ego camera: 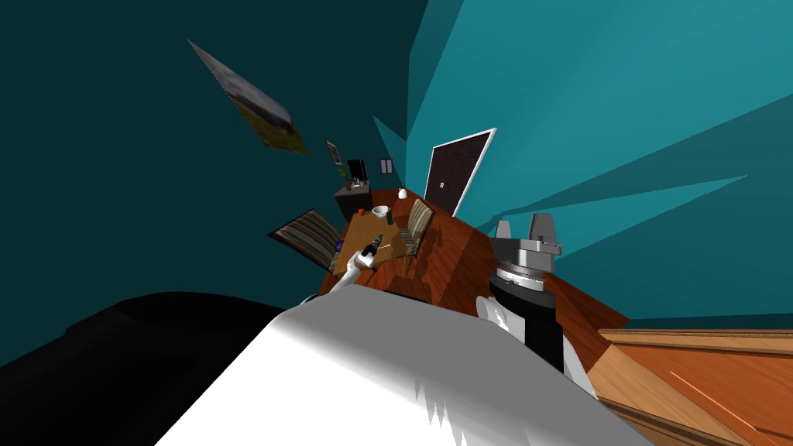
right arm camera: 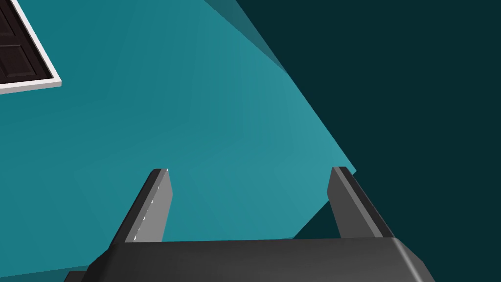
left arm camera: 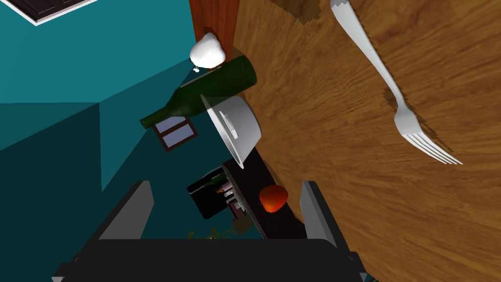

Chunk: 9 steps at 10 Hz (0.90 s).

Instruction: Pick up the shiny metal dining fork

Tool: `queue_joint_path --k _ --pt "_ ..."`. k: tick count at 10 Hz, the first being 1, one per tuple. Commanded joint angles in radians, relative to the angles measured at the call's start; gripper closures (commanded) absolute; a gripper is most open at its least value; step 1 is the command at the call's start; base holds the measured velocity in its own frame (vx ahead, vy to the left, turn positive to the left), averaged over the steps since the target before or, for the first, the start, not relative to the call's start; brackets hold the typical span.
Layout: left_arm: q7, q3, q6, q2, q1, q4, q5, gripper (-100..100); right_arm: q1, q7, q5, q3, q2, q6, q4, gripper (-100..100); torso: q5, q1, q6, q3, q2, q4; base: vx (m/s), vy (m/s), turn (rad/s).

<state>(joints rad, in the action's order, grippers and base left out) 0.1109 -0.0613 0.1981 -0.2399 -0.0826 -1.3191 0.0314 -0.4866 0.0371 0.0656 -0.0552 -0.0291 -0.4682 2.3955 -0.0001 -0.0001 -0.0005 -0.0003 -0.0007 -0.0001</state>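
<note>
Our left gripper [left arm camera: 226,185], fingers spread wide and empty, hovers over the brown wooden table [left arm camera: 318,122] where the shiny silver metal fork [left arm camera: 391,88] lies flat just outside its fingers, apart from a white bowl [left arm camera: 235,127], while our right gripper [right arm camera: 249,203] gapes equally wide.

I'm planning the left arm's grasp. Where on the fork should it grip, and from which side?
Probably best: take the fork by its slim handle at mid-length, coming straight down from above with the open left gripper straddling it crosswise. It lies flat on the wooden table, so only the handle's narrow sides offer purchase; the tine end is wider and splayed.
</note>
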Motion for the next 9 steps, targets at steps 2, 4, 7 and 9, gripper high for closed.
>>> queue_joint_path --k 2,4,7,9 --pt "0.002 0.008 0.051 -0.007 -0.041 0.067 -0.012 -100 0.000 0.000 0.000 0.000 0.000 0.000 0.000 0 0.000 0.000 0.000 0.000 0.000 0.000 0.009 -0.006 -0.017" --pt "0.004 0.018 0.095 -0.011 -0.078 0.107 -0.021 -100 0.000 0.000 0.000 0.000 0.000 0.000 0.000 0 0.000 0.000 0.000 0.000 0.000 0.000 0.005 -0.003 -0.008" --pt "0.006 0.029 0.137 -0.014 -0.114 0.205 -0.031 -100 0.000 0.000 0.000 0.000 0.000 0.000 0.000 0 0.000 0.000 0.000 0.000 -0.001 0.000 0.015 -0.008 -0.012" --pt "0.009 0.041 0.179 -0.017 -0.150 0.267 -0.042 -100 0.000 0.000 0.000 0.000 0.000 0.000 0.000 0 0.000 0.000 0.000 -0.001 -0.001 0.000 0.023 -0.011 -0.007"
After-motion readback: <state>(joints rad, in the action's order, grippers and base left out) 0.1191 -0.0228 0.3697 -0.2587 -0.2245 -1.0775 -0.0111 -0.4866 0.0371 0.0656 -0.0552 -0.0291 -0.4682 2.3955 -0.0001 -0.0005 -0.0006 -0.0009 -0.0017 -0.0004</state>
